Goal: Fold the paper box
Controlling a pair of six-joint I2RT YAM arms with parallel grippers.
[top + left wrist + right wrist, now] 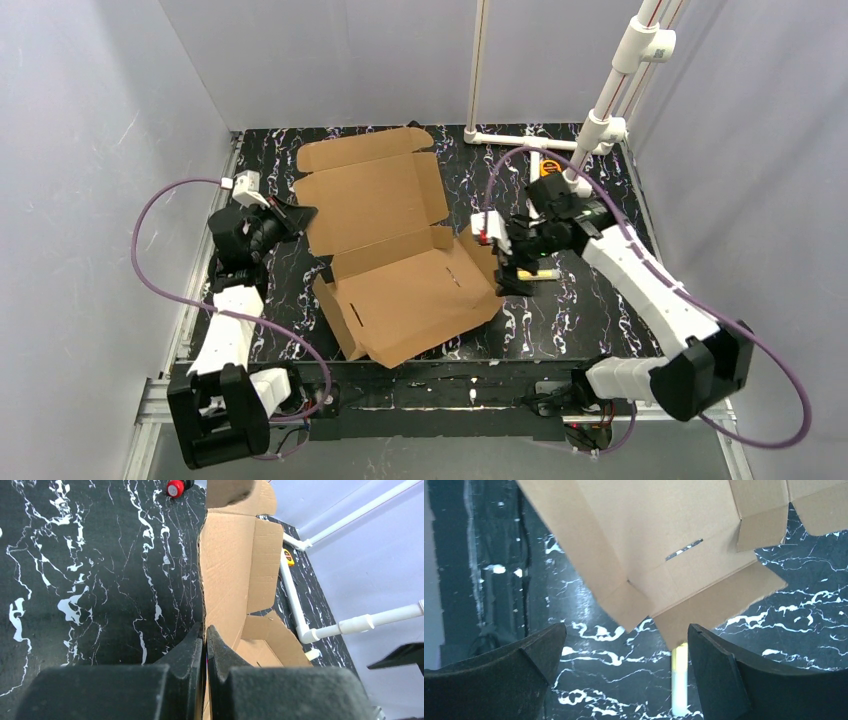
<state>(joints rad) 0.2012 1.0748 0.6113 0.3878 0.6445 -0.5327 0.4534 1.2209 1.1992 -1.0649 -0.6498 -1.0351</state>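
The paper box [400, 260] is a brown cardboard sheet, partly folded, in the middle of the black marbled table. Its lid panel [370, 195] lies toward the back and its tray part, with low raised walls, toward the front. My left gripper [297, 215] is shut on the lid panel's left edge; in the left wrist view the fingers [190, 645] pinch the cardboard edge [225, 570]. My right gripper [506, 272] is open and empty just right of the box's right wall. In the right wrist view the box corner [634, 605] hangs just beyond the gripper [625, 629].
A white PVC pipe frame [600, 125] stands at the back right, with a yellow-orange tool [545, 165] beside its base. A pale yellow stick [680, 680] lies on the table under my right gripper. Grey walls enclose the table on three sides.
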